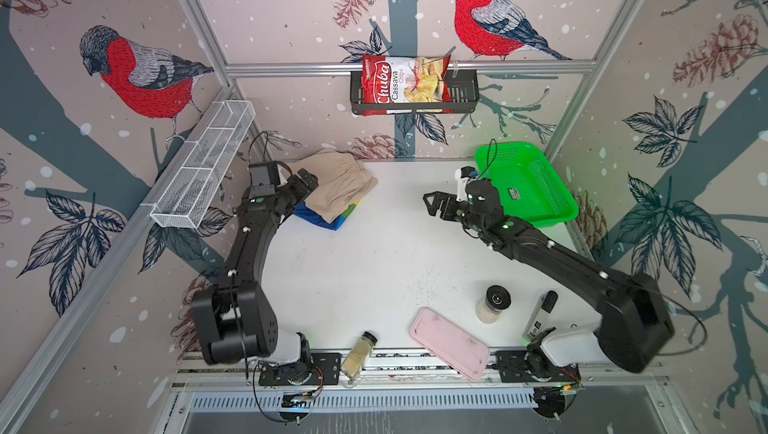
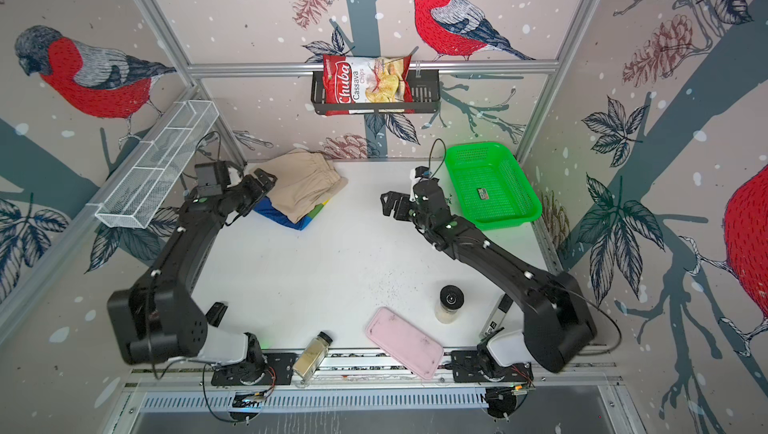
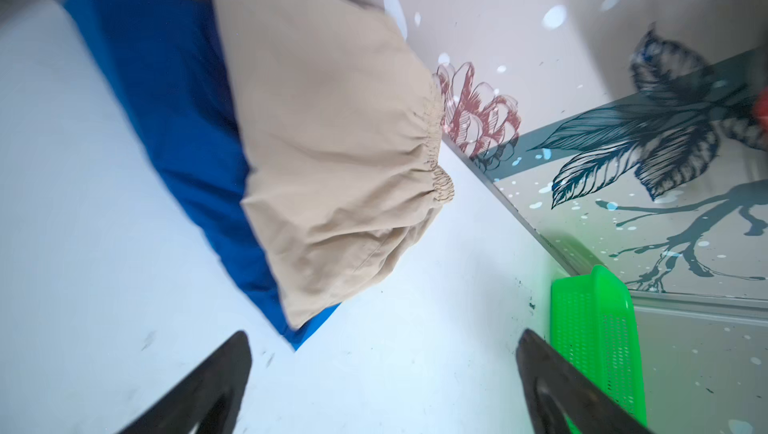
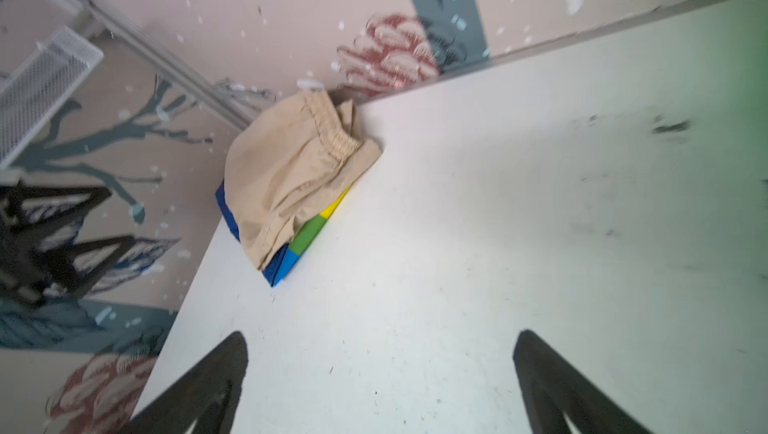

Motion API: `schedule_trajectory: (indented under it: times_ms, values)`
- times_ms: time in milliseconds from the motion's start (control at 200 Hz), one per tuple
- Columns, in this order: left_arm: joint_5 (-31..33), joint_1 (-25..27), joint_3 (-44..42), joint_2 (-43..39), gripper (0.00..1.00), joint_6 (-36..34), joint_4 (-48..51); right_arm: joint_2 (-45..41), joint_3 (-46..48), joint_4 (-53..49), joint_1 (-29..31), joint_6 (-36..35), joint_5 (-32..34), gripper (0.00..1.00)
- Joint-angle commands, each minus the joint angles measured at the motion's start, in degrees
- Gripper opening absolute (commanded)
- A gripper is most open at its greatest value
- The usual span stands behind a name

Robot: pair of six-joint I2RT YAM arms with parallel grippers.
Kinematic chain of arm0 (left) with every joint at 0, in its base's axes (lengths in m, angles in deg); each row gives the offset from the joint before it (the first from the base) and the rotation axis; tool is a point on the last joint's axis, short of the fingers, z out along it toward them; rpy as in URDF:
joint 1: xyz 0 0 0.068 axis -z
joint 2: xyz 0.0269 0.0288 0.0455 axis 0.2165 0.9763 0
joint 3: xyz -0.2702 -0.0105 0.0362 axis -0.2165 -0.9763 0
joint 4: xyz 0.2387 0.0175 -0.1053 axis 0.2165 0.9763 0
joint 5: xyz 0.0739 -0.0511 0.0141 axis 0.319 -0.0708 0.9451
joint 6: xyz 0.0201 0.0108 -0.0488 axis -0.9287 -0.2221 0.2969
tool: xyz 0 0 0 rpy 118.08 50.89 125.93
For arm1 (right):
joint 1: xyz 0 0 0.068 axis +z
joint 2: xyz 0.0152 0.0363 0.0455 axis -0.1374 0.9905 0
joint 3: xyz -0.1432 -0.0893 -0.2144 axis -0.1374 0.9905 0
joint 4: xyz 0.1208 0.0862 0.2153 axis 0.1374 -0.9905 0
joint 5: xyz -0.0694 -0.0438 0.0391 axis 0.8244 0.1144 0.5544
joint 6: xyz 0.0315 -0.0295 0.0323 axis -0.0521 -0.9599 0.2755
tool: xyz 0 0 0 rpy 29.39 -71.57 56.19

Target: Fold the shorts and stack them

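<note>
**Bench stock: shorts stacked, both claws empty**

White table (image 1: 374,269), far-left corner: beige shorts (image 1: 338,186) folded atop rainbow shorts (image 1: 322,223). Green mesh basket (image 1: 509,148) far right; white wire shelf (image 1: 203,165) on the left wall; pink tray (image 1: 449,342), capped jar (image 1: 493,304) and spice bottle (image 1: 358,353) near the front edge. Bag (image 1: 401,82) in the wall rack reads "Chuba Cassava Chips". Claws: left claw (image 1: 306,181) spread wide beside the stack, grasping nothing; right claw (image 1: 432,203) likewise released, well apart from it

Bullfinch-and-pinecone wallpaper (image 1: 486,16) on three walls around a white tabletop (image 1: 374,253)
</note>
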Motion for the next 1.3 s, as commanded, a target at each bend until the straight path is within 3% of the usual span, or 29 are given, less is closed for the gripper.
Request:
schedule_trajectory:
  times_ms: [0, 190, 335, 460, 555, 590, 630, 690, 896, 1046, 1291]
  values:
    - [6.4, -0.4, -2.5, -7.3, 0.98, -3.6, -0.2, -9.4, 2.9, -5.6, -1.0, -3.3, 15.0, 0.99]
    - [11.5, -0.3, -6.9, -20.0, 0.98, -7.4, -7.8, -28.2, 12.6, -2.1, -4.7, -7.2, 31.4, 0.99]
    - [15.6, -0.3, -15.3, -28.1, 0.99, -9.2, -18.4, -40.4, 23.4, 5.8, -6.8, -9.7, 43.2, 0.99]
    - [18.3, -0.4, -23.5, -30.6, 0.98, -9.3, -27.4, -45.0, 32.9, 17.6, -9.8, -22.4, 42.8, 1.0]
    - [15.9, -0.4, -30.5, -31.3, 0.98, -9.1, -35.1, -42.7, 36.1, 19.1, -11.8, -29.5, 38.7, 1.0]
    - [13.0, -0.4, -34.6, -31.6, 0.99, -13.0, -41.9, -41.5, 36.8, 19.4, -12.3, -31.1, 37.1, 1.0]
    - [13.1, -0.4, -38.1, -32.2, 0.98, -13.2, -46.6, -39.8, 37.1, 19.3, -12.9, -29.5, 37.4, 1.0]
    - [18.0, -0.4, -40.1, -33.0, 0.98, -10.8, -45.3, -37.0, 37.1, 18.6, -14.3, -26.2, 37.7, 1.0]
    - [24.2, -0.4, -42.6, -28.8, 0.98, -16.7, -42.3, -26.1, 40.7, 23.0, -17.8, -23.7, 36.9, 1.0]
    - [22.9, -0.3, -51.4, -23.9, 0.98, -17.7, -57.5, -17.3, 43.2, 30.0, -20.9, -19.5, 33.0, 1.0]
    - [25.2, 0.8, -55.2, -11.3, 0.98, -21.4, -70.2, -7.5, 42.2, 39.6, -24.3, -19.3, 30.9, 0.99]
